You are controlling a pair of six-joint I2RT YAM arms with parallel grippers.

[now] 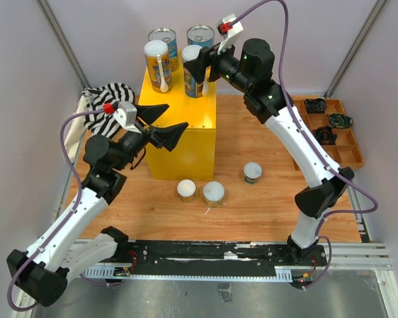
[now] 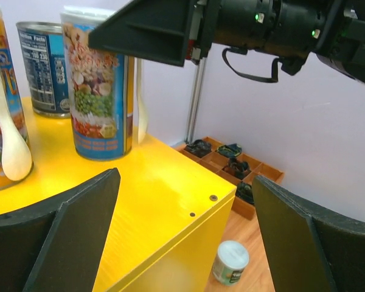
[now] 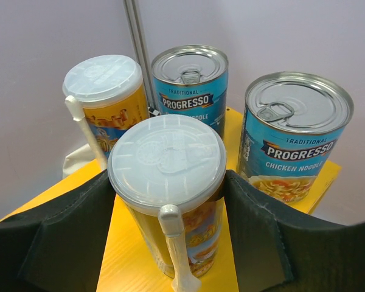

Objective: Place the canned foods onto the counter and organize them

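The yellow counter (image 1: 186, 142) stands mid-table. On its top are two blue Progresso cans (image 1: 163, 41) (image 1: 200, 34), a tall white-lidded can with a spoon (image 1: 157, 65), and a second tall white-lidded can (image 1: 193, 69). My right gripper (image 1: 195, 66) is shut on that second can (image 3: 167, 164), which stands upright on the counter (image 3: 128, 261), one finger on each side. My left gripper (image 1: 171, 117) is open and empty above the counter's front corner (image 2: 164, 188). Three short cans (image 1: 186, 190) (image 1: 213, 193) (image 1: 252, 173) stand on the table in front.
A wooden compartment tray (image 1: 348, 149) with dark items sits at the right. A striped cloth (image 1: 109, 98) lies left of the counter. One short can (image 2: 231, 261) shows below the counter's corner in the left wrist view.
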